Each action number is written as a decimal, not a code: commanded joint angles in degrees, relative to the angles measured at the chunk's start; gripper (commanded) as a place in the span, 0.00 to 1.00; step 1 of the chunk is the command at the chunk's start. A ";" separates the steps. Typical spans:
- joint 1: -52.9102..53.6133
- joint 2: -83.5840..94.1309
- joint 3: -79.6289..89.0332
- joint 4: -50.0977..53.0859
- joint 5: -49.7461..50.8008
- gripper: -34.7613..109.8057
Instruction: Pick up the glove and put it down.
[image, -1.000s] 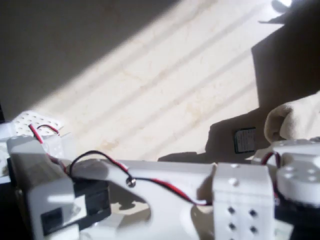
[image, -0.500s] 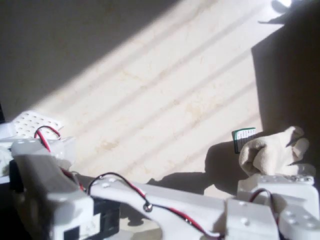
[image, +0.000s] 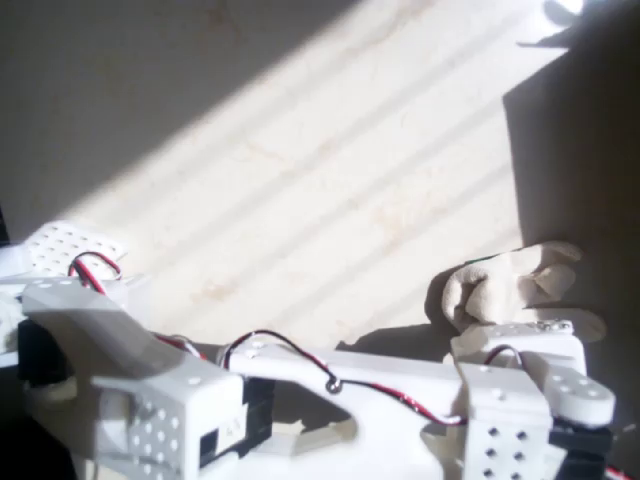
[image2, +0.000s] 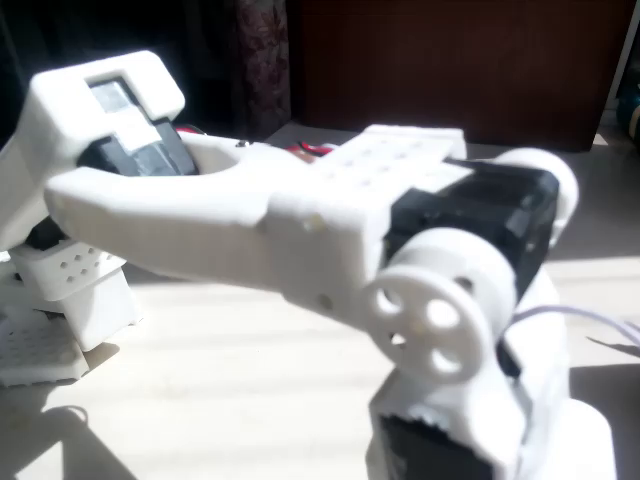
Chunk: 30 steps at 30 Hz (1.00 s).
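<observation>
At the near edge of the overhead view the white arm is seen. Just beyond its wrist the glove is seen bunched; whether it is lifted or resting on the desk cannot be told. The gripper's state cannot be told, so the put-down is judged unfinished.

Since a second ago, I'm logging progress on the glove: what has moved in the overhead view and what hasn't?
The glove has travelled left and down the picture from the right edge, with the white arm dropping lower; it now covers most of the small green-and-white card, of which a sliver shows. Whether the pincer holds it cannot be told. The table and perforated white part stayed put.
</observation>
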<state>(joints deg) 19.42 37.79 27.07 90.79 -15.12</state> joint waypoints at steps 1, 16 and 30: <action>0.70 -0.35 -0.44 -0.62 -0.35 0.24; 0.18 2.55 -0.44 -0.70 -0.62 0.40; -0.26 20.39 -0.35 6.59 -0.44 0.46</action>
<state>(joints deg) 19.42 50.89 27.42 94.13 -15.29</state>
